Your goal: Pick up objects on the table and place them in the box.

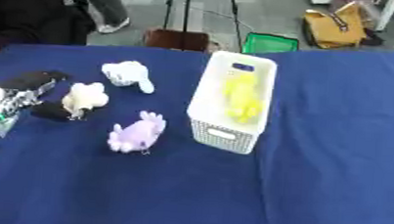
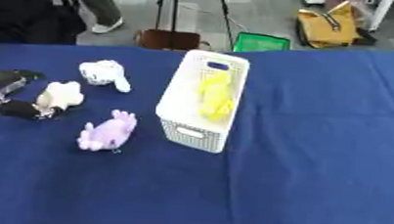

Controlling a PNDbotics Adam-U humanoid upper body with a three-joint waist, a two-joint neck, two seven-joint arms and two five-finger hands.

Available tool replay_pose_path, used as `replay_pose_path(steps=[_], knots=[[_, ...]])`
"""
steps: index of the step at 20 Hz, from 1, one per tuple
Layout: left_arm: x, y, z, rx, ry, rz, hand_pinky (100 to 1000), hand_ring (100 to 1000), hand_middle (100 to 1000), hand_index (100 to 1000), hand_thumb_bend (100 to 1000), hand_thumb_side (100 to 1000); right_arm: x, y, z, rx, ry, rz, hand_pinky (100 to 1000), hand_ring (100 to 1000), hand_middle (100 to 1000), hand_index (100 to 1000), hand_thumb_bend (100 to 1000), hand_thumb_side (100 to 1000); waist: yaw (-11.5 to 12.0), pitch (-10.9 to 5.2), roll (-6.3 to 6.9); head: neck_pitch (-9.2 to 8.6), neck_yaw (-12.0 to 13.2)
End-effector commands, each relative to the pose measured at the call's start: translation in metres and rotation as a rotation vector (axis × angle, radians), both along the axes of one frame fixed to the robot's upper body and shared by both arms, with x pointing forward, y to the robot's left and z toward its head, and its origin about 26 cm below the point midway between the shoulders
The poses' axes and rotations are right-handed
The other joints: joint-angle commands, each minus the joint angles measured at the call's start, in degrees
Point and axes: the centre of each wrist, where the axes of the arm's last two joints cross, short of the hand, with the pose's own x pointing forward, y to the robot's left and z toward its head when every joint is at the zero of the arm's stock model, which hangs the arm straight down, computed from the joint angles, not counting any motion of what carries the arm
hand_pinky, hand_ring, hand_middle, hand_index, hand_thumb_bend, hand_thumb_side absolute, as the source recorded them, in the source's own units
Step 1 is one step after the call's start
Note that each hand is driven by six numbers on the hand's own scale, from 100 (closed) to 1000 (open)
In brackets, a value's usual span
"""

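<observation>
A: Where are the toys?
B: The cream plush toy (image 1: 84, 97) lies by the left hand (image 1: 32, 96), whose black fingers stand open at its near edge. The purple plush toy (image 1: 137, 132) lies beside the white box (image 1: 227, 135); a yellow toy (image 1: 242, 98) is already inside.
A: Handling?
B: Probably light, soft, squashy; take the body. No readable writing.

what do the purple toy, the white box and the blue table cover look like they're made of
The small purple animal-shaped toy looks like soft plush: fuzzy, rounded outline, no shine. The tall white rectangular box seems to be rigid matte plastic, with a perforated lattice wall and a cut-out handle slot. The dark blue table cover looks like matte woven cloth, though its weave cannot be made out.
</observation>
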Motion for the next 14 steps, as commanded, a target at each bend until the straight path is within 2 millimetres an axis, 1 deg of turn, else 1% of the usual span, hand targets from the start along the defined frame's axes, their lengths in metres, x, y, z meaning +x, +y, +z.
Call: replay_pose_path(steps=[1, 11, 13, 14], knots=[[0.0035, 0.0075, 0.0124, 0.031, -0.014, 0.018, 864, 935, 944, 1000, 542, 679, -0.0029, 0.0002, 0.0065, -0.007, -0.025, 0.011, 818, 837, 668, 751, 100, 907, -0.1, -0.86, -0.04, -0.60, 0.4], [0.0113, 0.0073, 0.0109, 0.082, -0.009, 0.042, 845, 922, 919, 1000, 516, 689, -0.0030, 0.0006, 0.0064, -0.010, -0.022, 0.017, 817, 837, 667, 750, 100, 905, -0.5, -0.56, 0.19, -0.69, 0.7], [0.0122, 0.0077, 0.0104, 0.099, -0.007, 0.050, 831, 913, 905, 997, 500, 686, -0.0030, 0.0004, 0.0065, -0.010, -0.022, 0.016, 817, 838, 667, 751, 100, 904, -0.7, -0.50, 0.24, -0.71, 0.7], [0.0127, 0.0078, 0.0102, 0.112, -0.006, 0.055, 807, 896, 888, 991, 481, 682, -0.0030, 0.0003, 0.0066, -0.010, -0.022, 0.017, 817, 837, 667, 751, 100, 904, -0.7, -0.48, 0.27, -0.71, 0.7]])
